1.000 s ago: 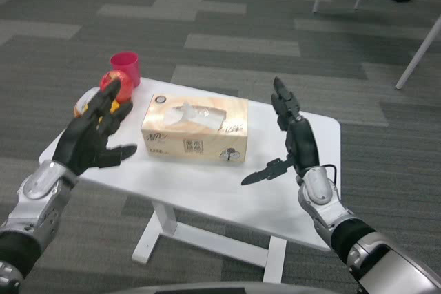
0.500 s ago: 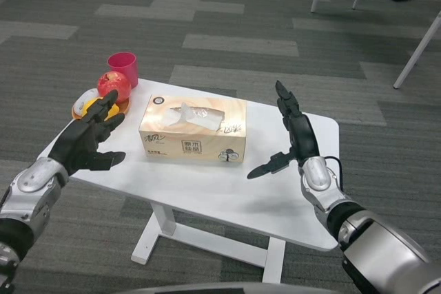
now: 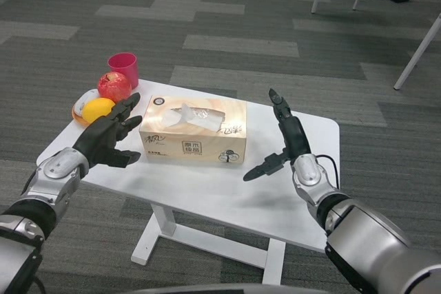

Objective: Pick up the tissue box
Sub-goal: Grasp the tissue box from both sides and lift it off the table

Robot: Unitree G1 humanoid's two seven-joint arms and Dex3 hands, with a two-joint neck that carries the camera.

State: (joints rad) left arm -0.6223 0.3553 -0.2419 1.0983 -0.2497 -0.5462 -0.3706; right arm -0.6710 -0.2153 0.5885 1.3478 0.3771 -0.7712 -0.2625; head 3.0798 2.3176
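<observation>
1. The beige cardboard tissue box, with a tissue poking from its top slot, sits flat near the middle of the small white bench, long side toward the robot.
2. Left robot hand: fingers spread, empty, palm facing the box's left end, just beside it; contact cannot be confirmed. Right robot hand: fingers spread, thumb stuck out toward the box, empty, near the right end but clearly apart from it.
3. Risk, uneven closing: the left hand is nearer than the right. If it arrives first it would likely shove the box rightward or twist it rather than clamp it.
4. Risk, weak squeeze: thin cardboard ends may cave or slip between the palms, and the box could tilt as it lifts.
5. Risk, neighbours: a red apple and an orange fruit on a small plate, with a pink plastic cup behind, sit at the bench's far-left corner, just behind the left hand. A wide back-swing could knock them.
6. Room: bare benchtop in front of and right of the box; the far edge lies close behind it, so a push away could send it off. Grey carpet floor below.
</observation>
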